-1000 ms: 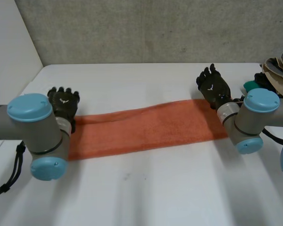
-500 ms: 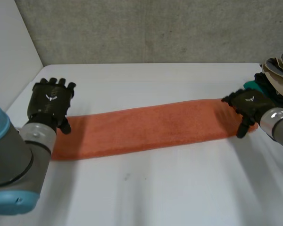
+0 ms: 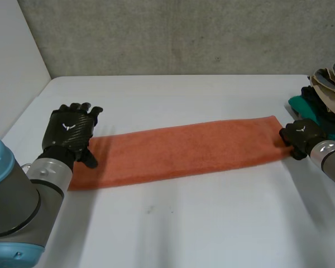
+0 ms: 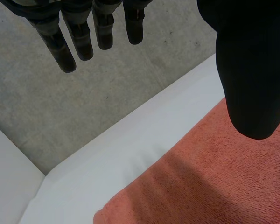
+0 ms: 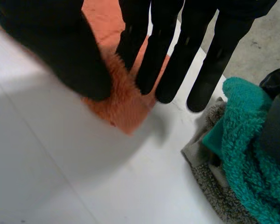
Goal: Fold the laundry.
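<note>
Towel: The orange towel (image 3: 184, 149) lies flat on the white table (image 3: 184, 229) as one long, narrow strip.
Long axis: It runs across in front of me from my left side to my right side. The right end lies a little farther from me than the left end.
Left hand: My left hand (image 3: 70, 131) is over the left end of the strip, with its back up. In its wrist view the fingers (image 4: 67, 44) are straight and wide apart from the thumb (image 4: 252, 70). Nothing is between them, and the cloth lies below, not gripped.
Right hand: My right hand (image 3: 301, 137) is on the right end, at a corner. In its wrist view the thumb stands on one side and the fingers on the other, and the cloth bunches up between them. I read this as a pinch on that corner.
Which hand is nearer: Each hand has its own end, and the middle of the strip is well apart from both.
Neighbour: A pile of other laundry (image 3: 324, 100) sits just beside my right hand, close to the pinched corner but not on the towel.
Coming move, as I judge: The fold should go along the long axis, one end carried over to the other. Before this my right hand alone should drag its end to the right, while my left hand stays open and up.
Risk: Lifting the right end may catch the pile.
</note>
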Available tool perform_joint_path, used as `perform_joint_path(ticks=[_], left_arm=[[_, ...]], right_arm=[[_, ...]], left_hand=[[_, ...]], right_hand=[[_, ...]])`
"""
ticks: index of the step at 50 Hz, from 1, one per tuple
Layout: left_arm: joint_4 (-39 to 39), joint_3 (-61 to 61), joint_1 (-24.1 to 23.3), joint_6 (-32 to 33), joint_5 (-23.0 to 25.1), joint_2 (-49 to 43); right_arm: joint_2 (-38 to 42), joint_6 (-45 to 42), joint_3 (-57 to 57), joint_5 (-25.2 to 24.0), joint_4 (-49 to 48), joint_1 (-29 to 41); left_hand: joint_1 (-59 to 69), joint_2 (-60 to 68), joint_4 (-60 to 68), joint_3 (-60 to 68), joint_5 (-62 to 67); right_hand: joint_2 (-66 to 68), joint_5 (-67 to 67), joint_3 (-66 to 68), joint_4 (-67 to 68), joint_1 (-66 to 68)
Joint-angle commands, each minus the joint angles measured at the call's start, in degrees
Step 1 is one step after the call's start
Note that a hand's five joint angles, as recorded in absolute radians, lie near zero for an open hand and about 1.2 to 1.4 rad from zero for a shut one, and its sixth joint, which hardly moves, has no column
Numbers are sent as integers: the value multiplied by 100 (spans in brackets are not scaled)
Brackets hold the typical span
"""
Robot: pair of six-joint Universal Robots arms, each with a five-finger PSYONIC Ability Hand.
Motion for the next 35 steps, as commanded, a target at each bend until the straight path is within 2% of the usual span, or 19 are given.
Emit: perform_joint_path(ticks=[1, 4, 9, 14, 16, 19, 20, 23, 24, 31, 32, 34, 35], left_arm=[[2, -55, -5, 2, -1, 66], [11, -55, -5, 2, -1, 92], [11, -55, 4, 2, -1, 154], [2, -81, -5, -7, -1, 206], [2, -142, -5, 2, 8, 285], [2, -178, -13, 2, 8, 443], [2, -178, -13, 2, 8, 487], [2, -143, -13, 2, 8, 654], [2, -125, -13, 2, 8, 698], [11, 42, -119, -7, 87, 997], [2, 68, -145, -7, 87, 1015], [2, 121, -198, -7, 87, 1024], [2, 138, -224, -7, 87, 1024]], right_arm=[[-195, 10, 251, 574, -111, -191], [-537, -25, 612, 689, -102, -349], [-1653, -550, 1323, 716, 12, -1199], [-1761, -1438, 1474, 882, 197, -1843], [-1796, -1877, 1431, 1083, 258, -2027], [-1805, -2055, 1352, 1383, 259, -2107], [-1831, -2055, 1308, 1575, 250, -2029], [-1988, -1994, 1246, 1700, 241, -1643], [-2137, -1872, 1202, 1683, 189, -1163], [-2490, -1212, 1175, 1551, -610, 606], [-2525, -1168, 1202, 1464, -846, 1122], [-2473, -1159, 1211, 1349, -1041, 1696], [-2368, -1202, 1228, 1192, -1208, 2255]], left_hand=[[37, -51, -28, -87, -146], [37, -51, -28, -87, -146], [37, -51, -28, -87, -146], [37, -51, -28, -87, -146], [37, -51, -28, -87, -146], [37, -51, -28, -87, -146], [37, -51, -28, -87, -146], [37, -51, -28, -87, -147], [21, -68, -44, -103, -163], [4, -84, -61, -120, -180], [4, -85, -61, -120, -180], [-13, -101, -78, -137, -197], [-13, -101, -78, -137, -197]], right_hand=[[1537, 1697, 1617, 1632, 1758], [1537, 1697, 1617, 1632, 1758], [1537, 1697, 1617, 1632, 1758], [1537, 1697, 1617, 1632, 1758], [1537, 1697, 1617, 1632, 1758], [1537, 1697, 1617, 1632, 1758], [1537, 1697, 1617, 1632, 1758], [1537, 1697, 1617, 1632, 1758], [1537, 1697, 1617, 1632, 1758], [1537, 1697, 1617, 1632, 1758], [1537, 1697, 1617, 1632, 1758], [1537, 1697, 1617, 1632, 1758], [1537, 1697, 1617, 1632, 1758]])
